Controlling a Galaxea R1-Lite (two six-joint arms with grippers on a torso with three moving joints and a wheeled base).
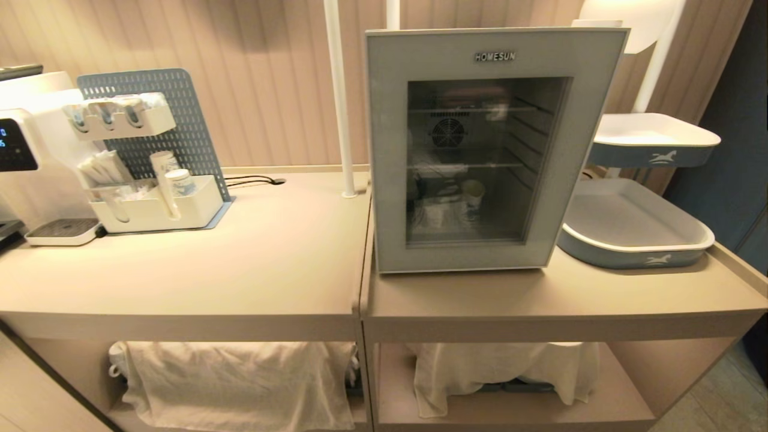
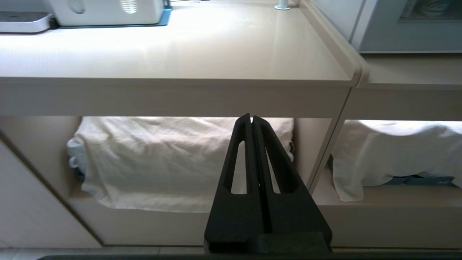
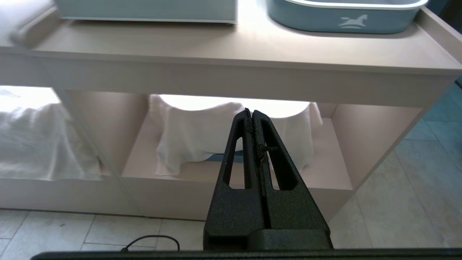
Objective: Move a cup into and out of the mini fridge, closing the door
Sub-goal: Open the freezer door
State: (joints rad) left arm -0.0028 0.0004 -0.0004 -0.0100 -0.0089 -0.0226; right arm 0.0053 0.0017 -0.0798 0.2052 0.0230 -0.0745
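Observation:
The mini fridge [image 1: 591, 90] stands on the right-hand counter, its grey-framed glass door [image 1: 474, 150] shut. Through the dark glass a small paper cup [image 1: 473, 198] shows on the lower shelf inside. Neither arm appears in the head view. My left gripper [image 2: 251, 117] is shut and empty, hanging low in front of the counter's lower shelf, well below and left of the fridge. My right gripper [image 3: 251, 112] is likewise shut and empty, in front of the right lower shelf beneath the fridge. The door's bottom edge [image 3: 144, 16] shows at the top of the right wrist view.
A water dispenser [image 1: 24, 150] and a white organiser [image 1: 150, 207] with a grey pegboard stand at the left. Blue-and-white trays [image 1: 630, 228] sit right of the fridge. White cloths [image 1: 240, 378] cover things on the lower shelves. A white pole [image 1: 339, 102] rises beside the fridge.

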